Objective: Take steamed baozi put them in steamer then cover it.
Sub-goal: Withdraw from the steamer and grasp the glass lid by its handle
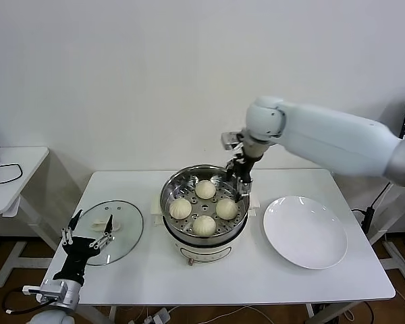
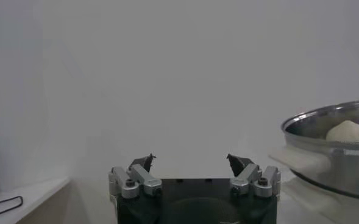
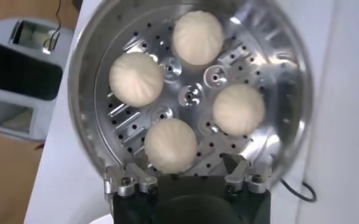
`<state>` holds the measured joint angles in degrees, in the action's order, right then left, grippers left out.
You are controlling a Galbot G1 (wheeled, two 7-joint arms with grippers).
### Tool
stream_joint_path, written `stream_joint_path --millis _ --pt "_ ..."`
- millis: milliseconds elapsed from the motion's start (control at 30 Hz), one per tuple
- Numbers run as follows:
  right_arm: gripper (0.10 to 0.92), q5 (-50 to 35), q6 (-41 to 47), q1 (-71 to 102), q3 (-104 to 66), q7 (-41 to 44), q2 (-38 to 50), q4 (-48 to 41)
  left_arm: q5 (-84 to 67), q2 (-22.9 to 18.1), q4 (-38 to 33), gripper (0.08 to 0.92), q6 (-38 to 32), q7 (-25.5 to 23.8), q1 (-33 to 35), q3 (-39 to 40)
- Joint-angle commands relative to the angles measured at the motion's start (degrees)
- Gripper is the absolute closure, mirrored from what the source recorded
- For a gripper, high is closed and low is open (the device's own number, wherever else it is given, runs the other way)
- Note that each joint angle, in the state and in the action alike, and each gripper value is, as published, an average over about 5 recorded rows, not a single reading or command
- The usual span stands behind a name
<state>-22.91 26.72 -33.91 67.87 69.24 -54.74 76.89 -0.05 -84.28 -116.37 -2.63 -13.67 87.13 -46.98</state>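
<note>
The steamer (image 1: 167,192) is a shiny steel pot on a cream base at the table's middle. Several cream-white baozi lie on its perforated tray, one at the back (image 1: 204,189) and one at the front (image 1: 204,225). My right gripper (image 1: 237,189) hangs open over the pot's right rear rim. In the right wrist view the right gripper (image 3: 182,163) stands open over the pot's rim, near one baozi (image 3: 170,143), which rests on the tray (image 3: 191,94). My left gripper (image 1: 93,219) is raised at the table's left edge, open and empty, beside the lid. In its own view the left gripper (image 2: 190,159) faces the blank wall, with the steamer (image 2: 325,152) at the right edge.
A round glass lid (image 1: 125,229) lies flat on the table left of the steamer. An empty white plate (image 1: 305,231) sits to the right. A small side table with a black cable (image 1: 7,172) stands at far left.
</note>
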Motion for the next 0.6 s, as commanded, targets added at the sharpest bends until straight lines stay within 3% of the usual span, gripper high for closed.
stream_joint_path --millis 33,333,467,600 --pt "0.203 -3.3 -1.4 10.6 -20.8 -5.4 17.9 9.1 -1.6 0.5 -3.0 0.177 3.1 -0.6 0.4 -0.8" --pt "0.203 -17.1 -14.2 49.5 -57.5 -43.7 27.8 19.5 -0.2 0.7 -4.5 0.177 1.9 2.2 -0.9 1.8" --pt "0.203 -20.9 -19.2 69.5 -75.7 -57.4 26.1 24.4 1.5 0.6 -3.9 0.177 -0.2 4.0 -1.4 3.4" --pt "0.203 -19.5 -24.3 84.0 -86.0 -66.2 20.2 27.2 2.5 0.7 -4.0 0.177 -1.6 4.3 -1.0 4.9"
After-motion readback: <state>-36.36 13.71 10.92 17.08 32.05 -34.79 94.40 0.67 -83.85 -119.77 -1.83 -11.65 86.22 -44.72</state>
